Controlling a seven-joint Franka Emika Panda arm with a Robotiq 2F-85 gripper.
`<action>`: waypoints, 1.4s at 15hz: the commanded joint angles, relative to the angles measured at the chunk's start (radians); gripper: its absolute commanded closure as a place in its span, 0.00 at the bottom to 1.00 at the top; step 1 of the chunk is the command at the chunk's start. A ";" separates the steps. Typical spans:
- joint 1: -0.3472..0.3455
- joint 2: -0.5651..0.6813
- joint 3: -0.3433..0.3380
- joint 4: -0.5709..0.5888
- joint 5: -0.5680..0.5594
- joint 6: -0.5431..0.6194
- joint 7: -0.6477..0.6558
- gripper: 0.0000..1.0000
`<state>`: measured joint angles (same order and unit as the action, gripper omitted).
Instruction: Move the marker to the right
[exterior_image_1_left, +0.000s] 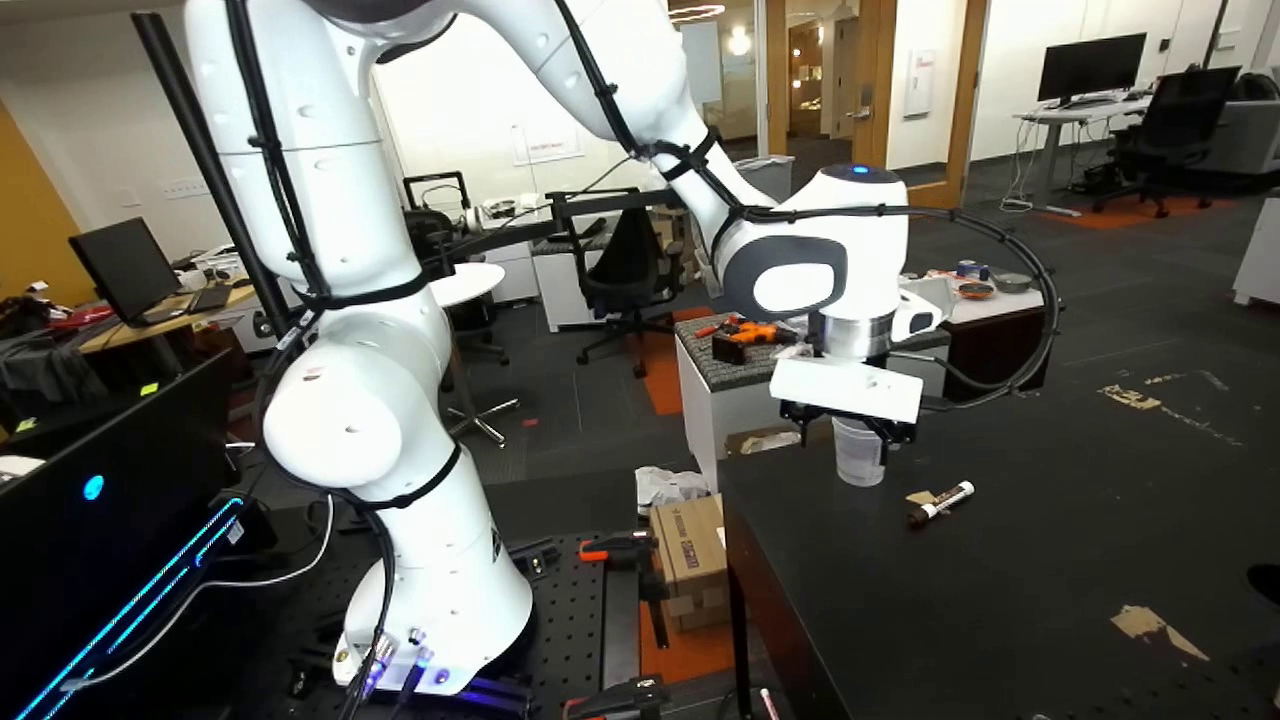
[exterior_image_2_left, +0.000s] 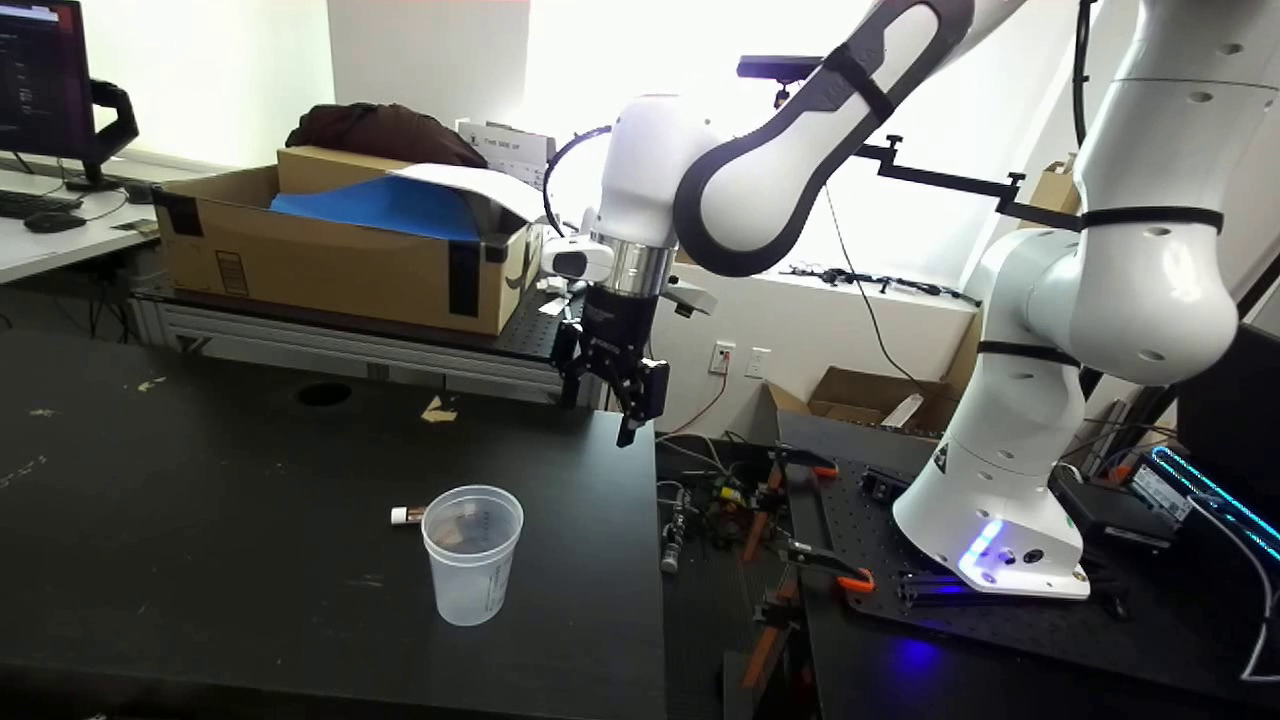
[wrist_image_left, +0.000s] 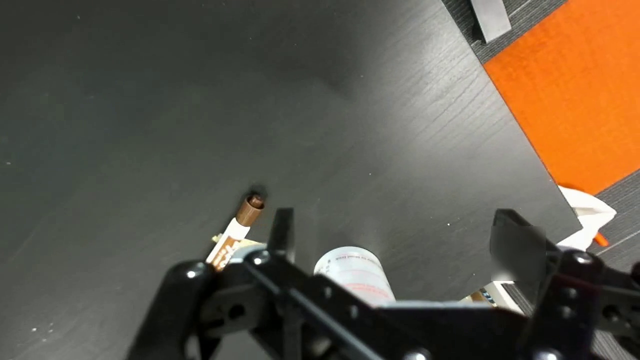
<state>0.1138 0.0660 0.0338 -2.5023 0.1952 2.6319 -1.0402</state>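
The marker (exterior_image_1_left: 942, 503) lies on the black table, with a white body and a dark brown end. In an exterior view the marker (exterior_image_2_left: 408, 515) is mostly hidden behind the cup. In the wrist view the marker (wrist_image_left: 235, 232) lies left of the jaws, its lower end hidden by a finger linkage. My gripper (wrist_image_left: 395, 215) is open and empty, with its fingers wide apart. In an exterior view the gripper (exterior_image_2_left: 600, 418) hangs above the table's edge, apart from the marker and cup. The gripper (exterior_image_1_left: 845, 440) overlaps the cup's top in an exterior view.
A translucent plastic cup (exterior_image_2_left: 472, 560) stands upright beside the marker; it also shows in the wrist view (wrist_image_left: 352, 272). Tan tape patches (exterior_image_1_left: 1155, 628) are stuck to the table, one at the marker. A cardboard box (exterior_image_2_left: 340, 260) stands behind the table.
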 joint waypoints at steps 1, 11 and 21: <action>-0.033 0.083 0.044 0.058 0.040 0.043 -0.011 0.00; -0.106 0.201 0.107 0.116 0.074 0.202 0.181 0.00; -0.180 0.302 0.176 0.207 0.040 0.151 0.173 0.00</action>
<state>-0.0332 0.3339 0.1821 -2.3410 0.2749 2.8107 -0.8761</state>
